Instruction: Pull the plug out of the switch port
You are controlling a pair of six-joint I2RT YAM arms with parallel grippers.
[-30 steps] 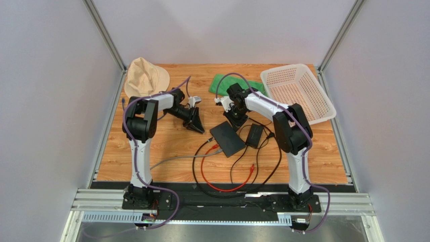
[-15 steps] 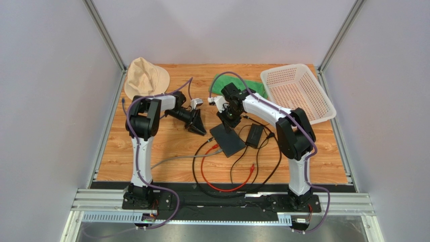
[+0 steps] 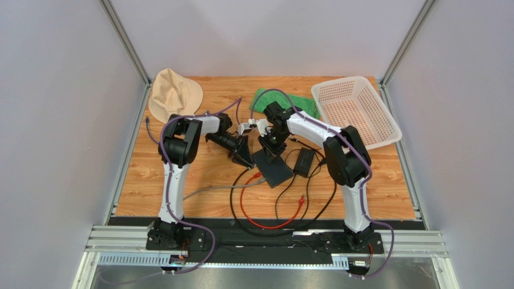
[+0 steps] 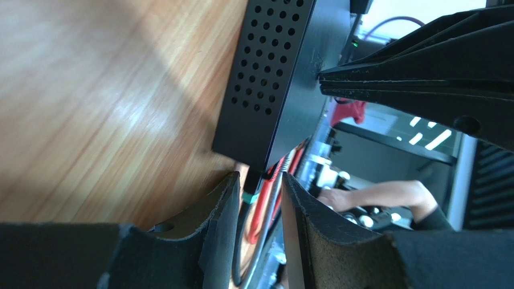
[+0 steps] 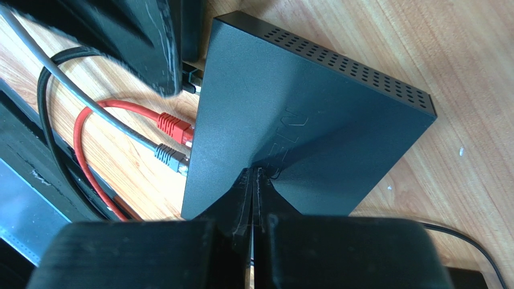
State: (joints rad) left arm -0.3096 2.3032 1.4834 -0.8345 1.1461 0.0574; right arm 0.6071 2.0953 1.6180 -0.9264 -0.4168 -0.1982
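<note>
1. Switch [image 5: 314, 120] – The flat black box lay on the wooden table [image 3: 181, 180] near its centre, with its perforated side wall facing the far edge. The power adapter [image 3: 303, 161] lay just beside it, on the right arm's side.

2. Switch port [image 5: 199, 77] – The port sat on the near-left edge of the box and was occupied by a dark plug [image 4: 249, 194]. On the same edge, nearer the arm bases, a red plug [image 5: 172, 125] and a grey plug [image 5: 169, 155] met the box. Their cables ran across the table toward the arm bases.

3. Left gripper [image 4: 260, 183] – The claw stood partly open. Its two fingers [image 4: 223, 205] lay one on each side of the dark plug, right at the edge of the box. A gap showed between the plug and the farther finger, so the plug was framed but not clamped. Nothing was held.

4. Right gripper [image 5: 253, 177] – The claw was fully closed, with its fingertips together. The tips pressed down on the top face of the switch, close to the printed lettering. It held nothing.

5. Surroundings – A beige hat [image 3: 175, 93], a green cloth [image 3: 286, 99] and a pale plastic basket [image 3: 386, 129] lay along the far side of the table, well apart from the switch
</note>
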